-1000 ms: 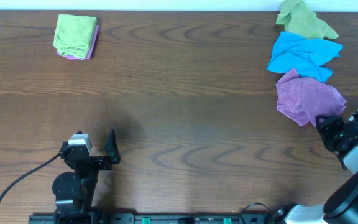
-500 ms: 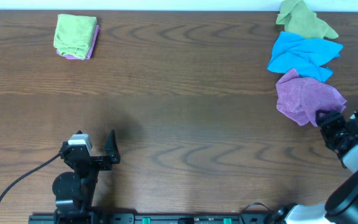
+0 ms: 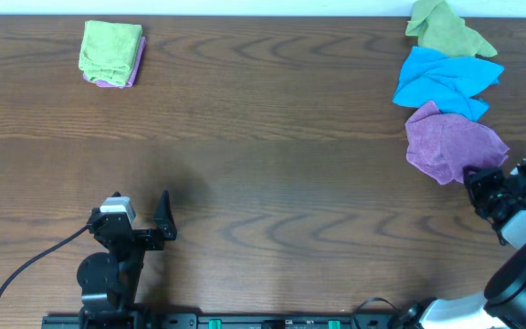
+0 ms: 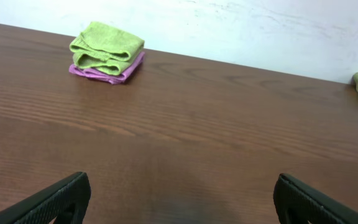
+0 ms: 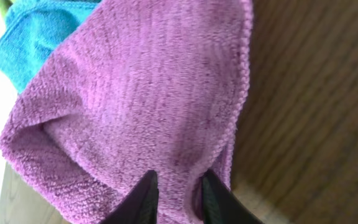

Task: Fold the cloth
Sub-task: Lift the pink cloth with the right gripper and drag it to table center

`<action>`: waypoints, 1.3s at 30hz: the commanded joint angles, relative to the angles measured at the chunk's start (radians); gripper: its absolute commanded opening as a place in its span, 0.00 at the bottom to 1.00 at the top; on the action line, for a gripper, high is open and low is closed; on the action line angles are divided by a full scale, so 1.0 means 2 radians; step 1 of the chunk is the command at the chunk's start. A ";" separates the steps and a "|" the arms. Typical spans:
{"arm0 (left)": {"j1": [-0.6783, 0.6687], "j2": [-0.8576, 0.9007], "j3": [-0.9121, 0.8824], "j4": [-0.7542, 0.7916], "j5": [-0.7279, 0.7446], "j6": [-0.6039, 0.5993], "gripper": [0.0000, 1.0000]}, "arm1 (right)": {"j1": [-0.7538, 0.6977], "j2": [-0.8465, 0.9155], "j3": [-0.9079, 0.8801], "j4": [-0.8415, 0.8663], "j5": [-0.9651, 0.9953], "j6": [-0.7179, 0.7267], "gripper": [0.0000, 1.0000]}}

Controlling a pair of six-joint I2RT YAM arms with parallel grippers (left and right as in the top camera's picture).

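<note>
The right gripper [image 3: 473,177] [image 5: 178,194] had its two dark fingers [image 5: 146,190] drawn nearly together, with a ridge of the cloth [image 3: 451,143] [image 5: 135,99] nipped between the tips. The bit it held was the near edge of the lilac towel. From the wrist camera the stitched hem ran down the right side of the fabric and in toward the right-hand finger. The rest of the cloth spread out rumpled ahead of the fingertips, lying on the table [image 3: 281,155]. Past it, farther from the fingers, the blue cloth [image 3: 444,80] [image 5: 33,37] touched its far edge, and beyond that sat a crumpled olive-green cloth [image 3: 447,29].

The left gripper [image 3: 158,221] [image 4: 179,205] was spread wide, one finger [image 4: 51,200] at each lower corner of its own view, with only bare wood between them and nothing held. Well ahead of those fingers and off to their left rested a folded green cloth [image 3: 110,50] [image 4: 106,45] stacked on top of a folded pink cloth [image 3: 131,73] [image 4: 107,73].
</note>
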 commanded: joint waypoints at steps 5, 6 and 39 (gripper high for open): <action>0.003 -0.003 -0.013 -0.004 0.002 -0.002 0.95 | 0.013 0.005 0.003 0.019 -0.033 0.018 0.01; 0.003 -0.003 -0.013 -0.004 0.002 -0.002 0.95 | 0.013 0.005 0.004 0.031 -0.055 0.018 0.01; 0.003 -0.003 -0.013 -0.004 0.002 -0.002 0.95 | 0.488 0.003 0.310 -0.164 -0.011 -0.148 0.01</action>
